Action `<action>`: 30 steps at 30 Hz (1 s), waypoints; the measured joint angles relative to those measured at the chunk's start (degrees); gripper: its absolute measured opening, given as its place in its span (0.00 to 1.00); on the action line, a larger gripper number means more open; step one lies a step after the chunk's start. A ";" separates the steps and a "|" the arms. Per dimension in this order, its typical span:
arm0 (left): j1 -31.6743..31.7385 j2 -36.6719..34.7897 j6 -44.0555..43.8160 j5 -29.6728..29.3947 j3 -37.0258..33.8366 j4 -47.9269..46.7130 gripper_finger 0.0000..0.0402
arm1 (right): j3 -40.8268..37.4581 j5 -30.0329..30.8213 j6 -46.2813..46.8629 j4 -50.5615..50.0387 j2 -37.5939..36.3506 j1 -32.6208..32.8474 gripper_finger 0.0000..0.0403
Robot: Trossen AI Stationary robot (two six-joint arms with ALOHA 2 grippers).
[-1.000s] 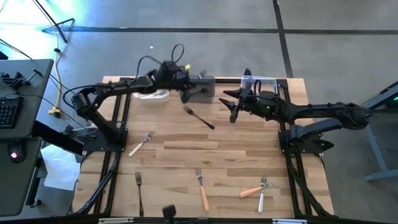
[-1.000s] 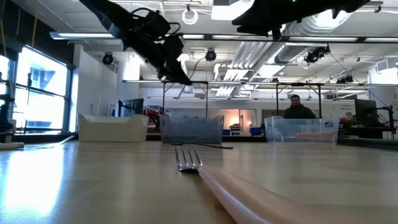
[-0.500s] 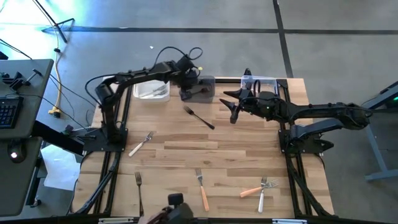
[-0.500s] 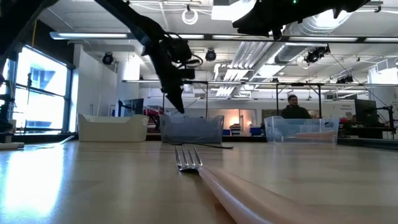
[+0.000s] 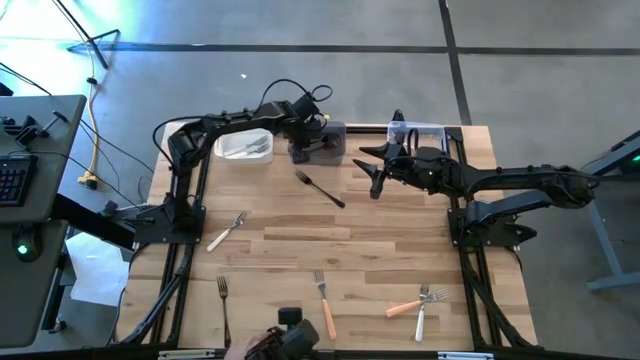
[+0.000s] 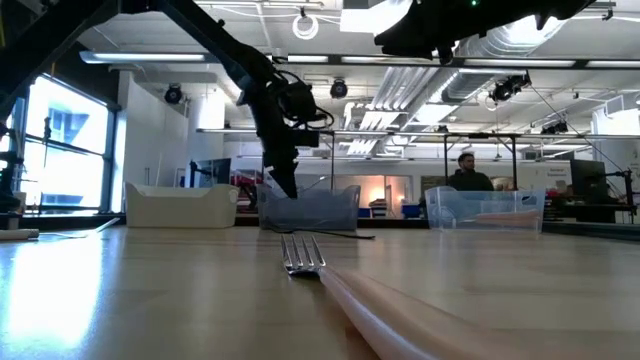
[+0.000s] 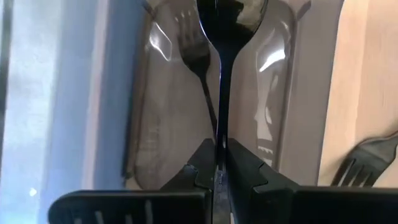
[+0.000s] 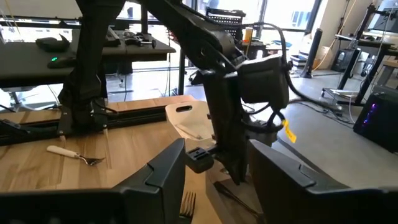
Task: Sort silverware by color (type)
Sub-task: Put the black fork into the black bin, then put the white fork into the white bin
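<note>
A: What's changed w/ the left arm?

B: It has turned and come down over the dark middle bin — a sec ago its wrist sat further left. The left end effector now hangs over that bin, fingers clamped on the handle of a black spoon.

A: So the drop is close?

B: Looks like it, imo. Spoon is in the right place for its color — a dark fork already lies in there. Release is prob. next.

A: Right arm?

B: Hasn't moved. The right end effector waits near the clear bin, fingers apart, nothing held.

A: What's left on the counter?

B: High view: a black fork mid-counter, a cream fork at left, a dark fork near the front edge, an orange fork, plus a crossed orange/cream pair front right. So well short of done.

A: Wrist cam vs the rest?

B: Only the left wrist view shows the grip and the bin's contents — high view hides both under the arm. The low view shows height: the end effector dips to the bin rim.
</note>
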 joint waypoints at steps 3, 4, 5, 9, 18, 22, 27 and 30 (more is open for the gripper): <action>0.03 1.31 0.47 0.34 0.00 -0.33 0.01 | 0.00 -0.02 0.00 0.02 0.00 0.00 0.39; 0.06 1.73 0.49 0.43 0.00 -0.35 0.01 | 0.00 -0.04 0.00 0.02 0.00 0.00 0.39; 0.14 2.19 0.51 0.45 0.00 -0.34 0.01 | 0.00 -0.08 0.00 0.02 0.00 0.00 0.39; 0.55 3.23 0.57 0.54 -0.02 -0.71 0.01 | 0.00 -0.13 0.00 0.02 0.00 0.00 0.39; 1.56 4.43 -0.53 1.29 -0.04 -0.86 0.03 | 0.00 -0.13 0.43 0.00 0.00 0.00 0.39; 1.54 5.00 -1.39 0.81 -0.04 -1.00 0.04 | 0.00 -0.12 0.44 0.00 0.00 0.00 0.39; 1.43 4.47 -1.61 0.56 -0.09 -1.10 0.12 | -0.02 -0.11 0.44 0.02 0.00 0.00 0.39; 1.43 3.55 -2.49 0.56 -0.07 -0.95 0.20 | -0.02 -0.03 0.46 0.04 0.00 0.00 0.40</action>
